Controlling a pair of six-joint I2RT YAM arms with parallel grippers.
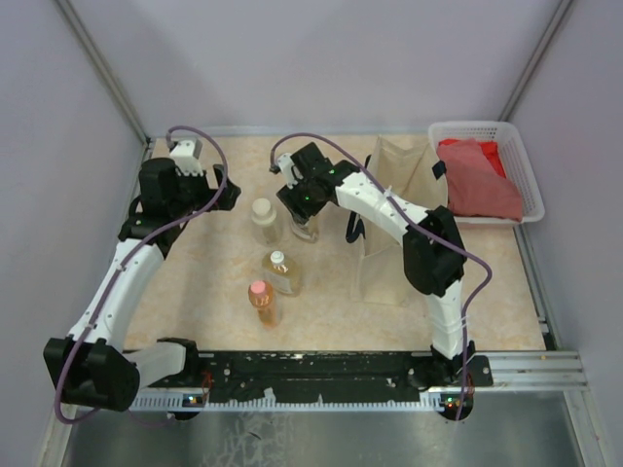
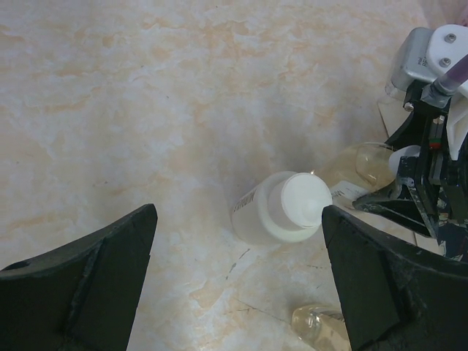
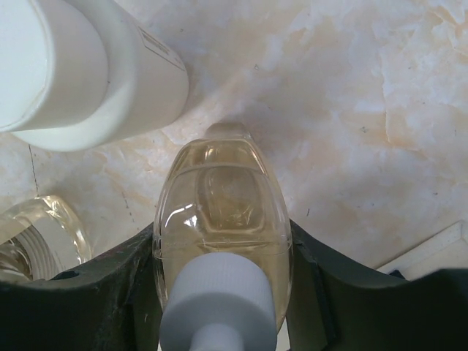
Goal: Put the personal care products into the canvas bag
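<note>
Right claw (image 3: 223, 256) pinches amber bottle (image 3: 219, 194); left claw (image 2: 238, 219) gapes.

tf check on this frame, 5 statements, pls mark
1. The right hand has its fingers on both sides of an amber bottle. True.
2. The left hand grips the cream bottle. False: its jaws are wide open and the bottle stands free on the table.
3. The white basket holds a red cloth. True.
4. The orange bottle is inside the canvas bag. False: it stands on the table, to the left of the bag in the top view.
5. The canvas bag lies flat. False: it stands upright.
</note>
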